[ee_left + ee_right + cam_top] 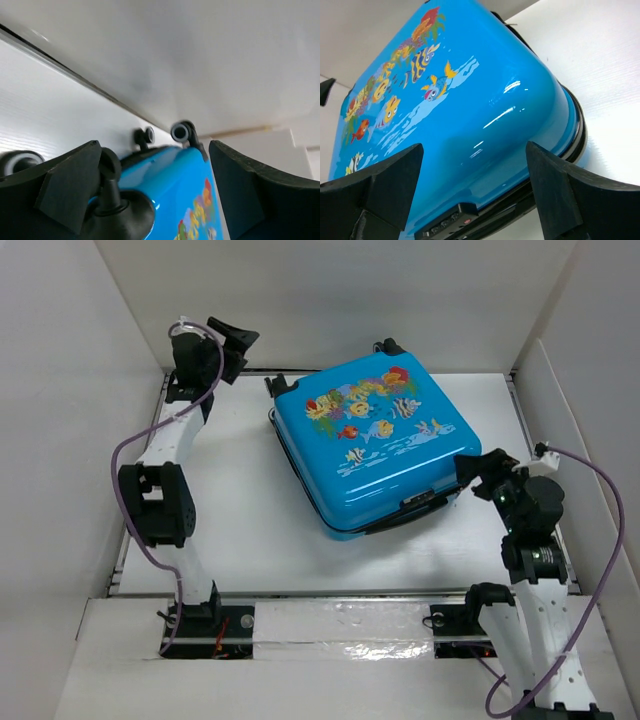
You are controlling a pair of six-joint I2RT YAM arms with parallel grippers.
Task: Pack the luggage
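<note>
The luggage is a bright-blue hard-shell suitcase with a fish and coral print. It lies closed and flat in the middle of the white table, wheels at the far side. My left gripper is open at the far left, just beyond the suitcase's wheel corner; its wrist view shows the blue shell and a black wheel between the spread fingers. My right gripper is open at the suitcase's near right corner. Its wrist view shows the shell and the black lock between the fingers.
White walls enclose the table at the back and both sides. A white ledge with the arm bases runs along the near edge. Purple cables hang from both arms.
</note>
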